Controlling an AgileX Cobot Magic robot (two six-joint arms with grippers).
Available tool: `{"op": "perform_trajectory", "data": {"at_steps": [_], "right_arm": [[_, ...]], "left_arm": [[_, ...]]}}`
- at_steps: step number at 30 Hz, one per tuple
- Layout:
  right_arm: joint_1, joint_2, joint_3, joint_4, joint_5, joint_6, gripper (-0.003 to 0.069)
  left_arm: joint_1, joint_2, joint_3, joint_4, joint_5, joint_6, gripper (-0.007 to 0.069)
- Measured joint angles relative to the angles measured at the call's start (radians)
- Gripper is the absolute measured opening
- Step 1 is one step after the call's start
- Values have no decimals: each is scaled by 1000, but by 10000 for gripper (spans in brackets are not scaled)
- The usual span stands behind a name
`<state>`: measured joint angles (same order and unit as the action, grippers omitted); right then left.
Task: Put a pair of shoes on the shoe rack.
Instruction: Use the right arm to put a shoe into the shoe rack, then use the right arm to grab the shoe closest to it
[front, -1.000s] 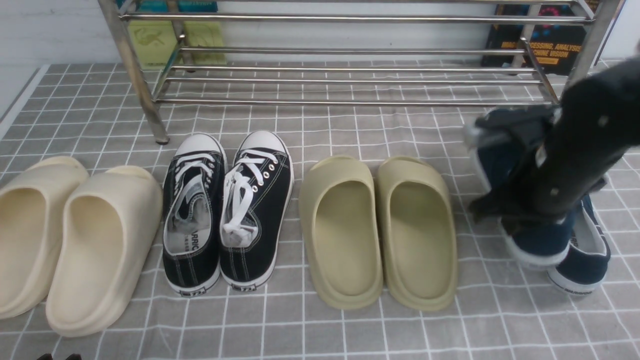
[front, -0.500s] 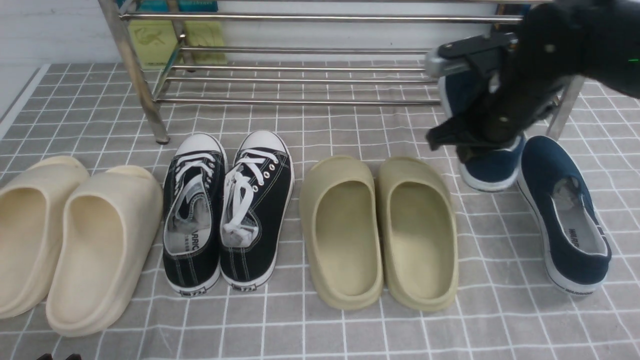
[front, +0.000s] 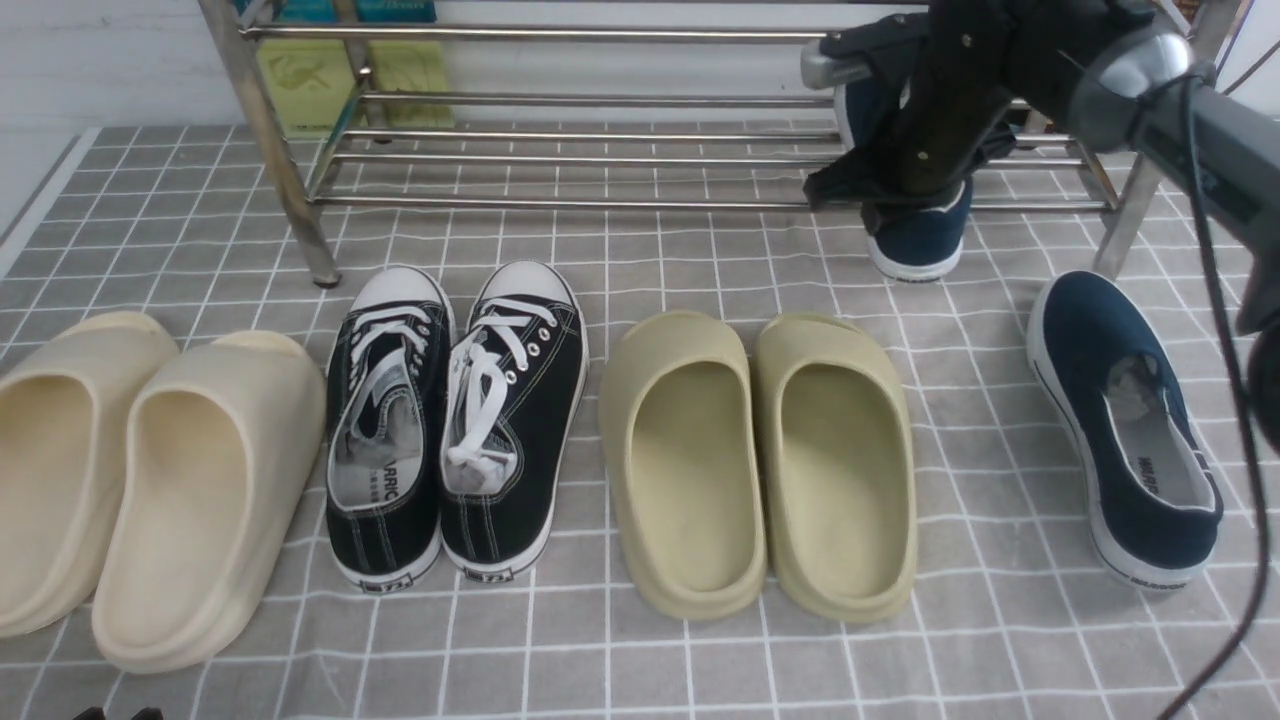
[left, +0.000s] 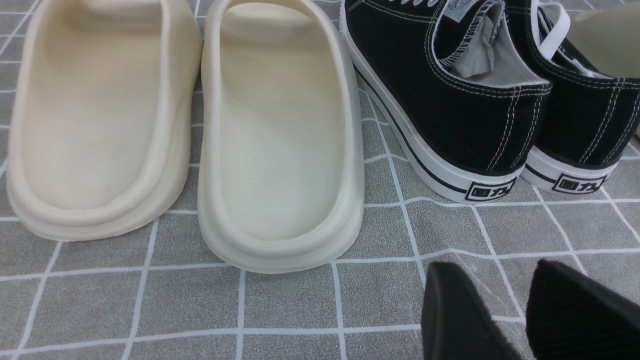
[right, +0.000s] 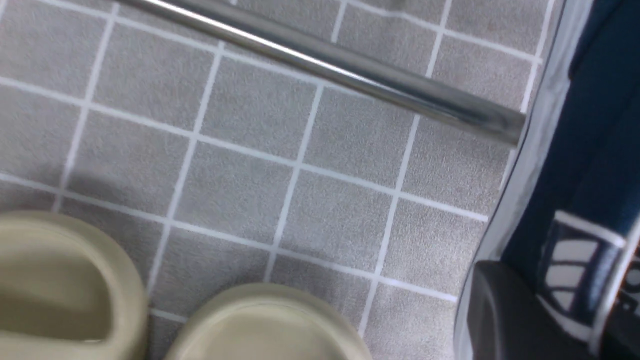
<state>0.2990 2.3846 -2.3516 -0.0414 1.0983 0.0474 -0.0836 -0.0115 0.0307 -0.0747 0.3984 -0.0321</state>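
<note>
Well, the right gripper has its jaws nearly closed, pinching one navy-blue canvas slip-on at the silver shoe rack; its mate (laces unnecessary) sits on the gridded floor cloth.

The front view is looking forward and down from the robot's own side, standing back far enough to be taking in the lower part of the shoe rack at the far side and the whole row of footwear on the near side. The left wrist view is facing down from close above the left end of that row, sharing the cream slides and the black sneakers with the front view. The right wrist view is looking steeply down from very near a rack tube, sharing the olive slides with the front view.
</note>
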Motion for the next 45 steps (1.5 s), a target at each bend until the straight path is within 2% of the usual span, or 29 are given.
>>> {"op": "perform_trajectory", "data": {"at_steps": [2, 3, 6, 7, 8, 13, 17, 23, 30, 33, 36, 37, 38, 39, 40, 41, 42, 44, 45], "right_arm": [[0, 13, -26, 1, 19, 0, 67], [0, 20, -42, 2, 26, 0, 100], [0, 19, -50, -12, 17, -1, 230], [-2, 13, -49, -20, 15, -2, 308], [-2, 11, -46, -20, 15, -1, 319], [-5, -109, 57, -25, 36, -4, 560], [-8, -234, 140, -40, 40, -5, 613], [-9, -438, 269, -91, 119, 0, 565], [-72, -590, 708, -97, 128, 84, 539], [-91, -601, 941, -98, 54, 116, 528], [-92, -598, 1080, -98, -61, 121, 481], [-92, -596, 1129, -98, -149, 132, 434], [-92, -596, 1129, -98, -149, 133, 426], [-92, -589, 1170, -100, -236, 155, 340], [-92, -588, 1173, -100, -244, 157, 328], [-92, -579, 1190, -100, -299, 165, 232], [-92, -578, 1192, -101, -309, 164, 206], [-91, -578, 1187, -106, -313, 164, 50], [-90, -581, 1176, -112, -292, 163, 31]], "left_arm": [[0, 0, 0, 0, 0, 0, 238], [0, 0, 0, 0, 0, 0, 238], [0, 0, 0, 0, 0, 0, 238], [0, 0, 0, 0, 0, 0, 238], [0, 0, 0, 0, 0, 0, 238], [0, 0, 0, 0, 0, 0, 238], [0, 0, 0, 0, 0, 0, 238], [0, 0, 0, 0, 0, 0, 238], [0, 0, 0, 0, 0, 0, 238], [0, 0, 0, 0, 0, 0, 238], [0, 0, 0, 0, 0, 0, 238], [0, 0, 0, 0, 0, 0, 238], [0, 0, 0, 0, 0, 0, 238], [0, 0, 0, 0, 0, 0, 238], [0, 0, 0, 0, 0, 0, 238], [0, 0, 0, 0, 0, 0, 238], [0, 0, 0, 0, 0, 0, 238], [0, 0, 0, 0, 0, 0, 238], [0, 0, 0, 0, 0, 0, 238]]}}
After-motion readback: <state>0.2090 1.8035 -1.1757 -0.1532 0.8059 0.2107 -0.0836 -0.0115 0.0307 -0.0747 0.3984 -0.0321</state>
